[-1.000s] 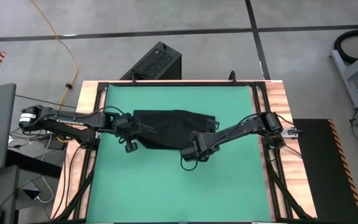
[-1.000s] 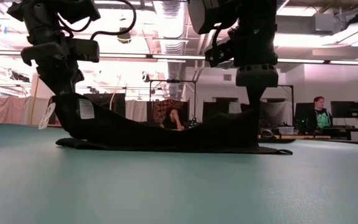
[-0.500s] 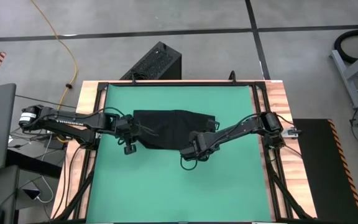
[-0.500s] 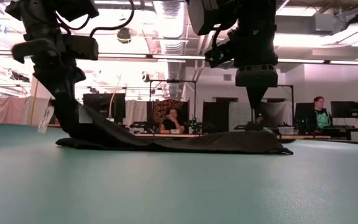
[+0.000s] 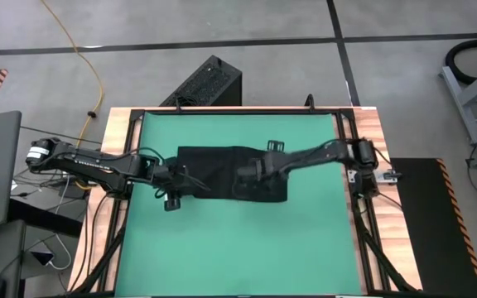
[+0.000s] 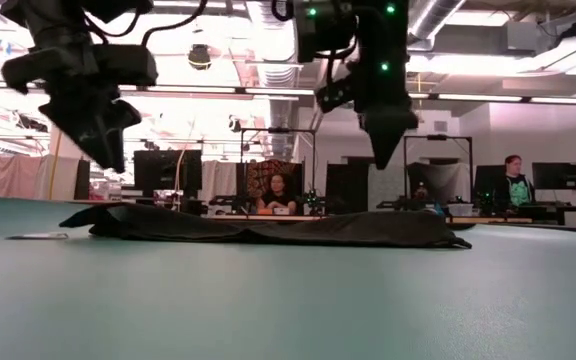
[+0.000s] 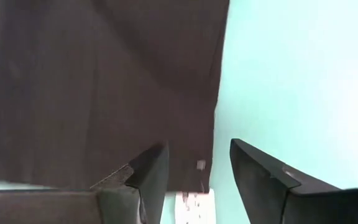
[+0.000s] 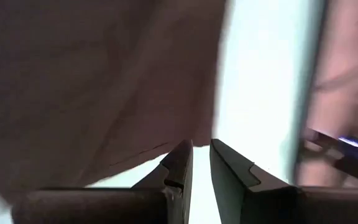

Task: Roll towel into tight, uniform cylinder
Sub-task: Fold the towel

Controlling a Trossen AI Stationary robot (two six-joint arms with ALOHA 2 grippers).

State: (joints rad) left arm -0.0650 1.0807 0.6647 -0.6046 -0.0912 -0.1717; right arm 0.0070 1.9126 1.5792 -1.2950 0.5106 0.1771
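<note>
The black towel (image 5: 222, 170) lies flat on the green mat (image 5: 238, 248), a long low strip in the low view (image 6: 268, 228). Its small white tag (image 7: 194, 204) lies at the left near corner. My left gripper (image 6: 106, 158) hangs open above that corner (image 7: 197, 168), clear of the cloth. My right gripper (image 6: 383, 128) hangs above the towel's right part, its fingers pointing down. They stand a narrow gap apart (image 8: 201, 163) with nothing between them.
A black ribbed box (image 5: 209, 83) stands on the floor beyond the table's far edge. Black rails (image 5: 122, 124) frame the mat. Bare mat lies near of the towel. People sit in the room behind (image 6: 513, 180).
Both grippers have let go of the towel's near edge. The left one has opened partway. The right one has moved toward the far edge, over the cloth. The lifted ends have fallen, and the towel lies flat and spread out.
</note>
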